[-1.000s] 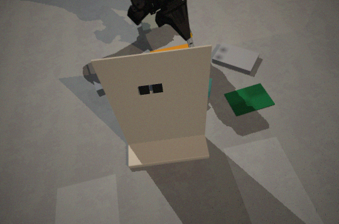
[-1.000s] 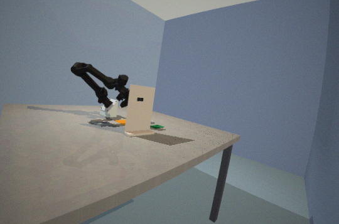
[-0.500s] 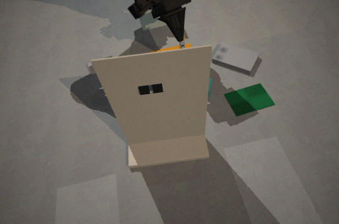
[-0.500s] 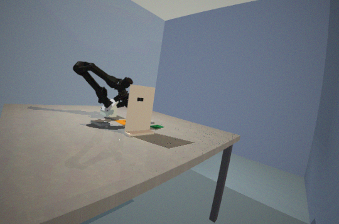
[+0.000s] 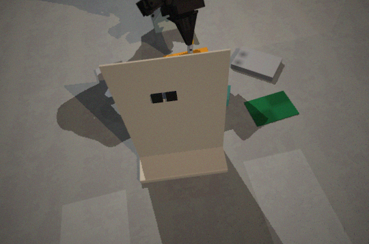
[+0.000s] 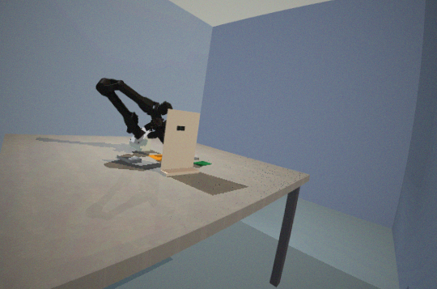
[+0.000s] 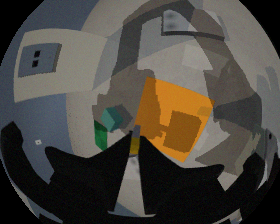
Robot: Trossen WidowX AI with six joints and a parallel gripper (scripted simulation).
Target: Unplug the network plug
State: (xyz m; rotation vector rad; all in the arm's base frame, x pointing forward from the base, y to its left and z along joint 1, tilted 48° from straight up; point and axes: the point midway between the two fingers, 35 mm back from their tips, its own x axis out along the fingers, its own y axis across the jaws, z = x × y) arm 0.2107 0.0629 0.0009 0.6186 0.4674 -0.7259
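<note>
My gripper [image 5: 190, 44] [image 7: 135, 138] is shut on the plug [image 7: 135, 133] [image 5: 190, 49], a small grey piece with a yellow part, which sticks out from the fingertips. It is out of the socket and held above the table, on the socket side of the upright beige panel [image 5: 178, 120] [image 6: 180, 146] [image 7: 91, 65]. The blue-grey socket block [image 7: 51, 57] on the panel shows two dark openings and no plug in it. An orange square [image 7: 178, 100] [image 5: 201, 50] [image 6: 155, 157] lies flat on the table beyond the fingertips. The fingertips are hidden in the exterior view.
A teal block [image 7: 110, 119] [image 5: 228, 96] stands near the panel. A green flat patch [image 5: 277, 108] [image 6: 203, 163] [image 7: 100, 135] lies beside the panel. A grey box [image 5: 257, 63] [image 7: 191, 24] lies farther off on that side. The panel's foot [image 5: 184, 165] rests on the table.
</note>
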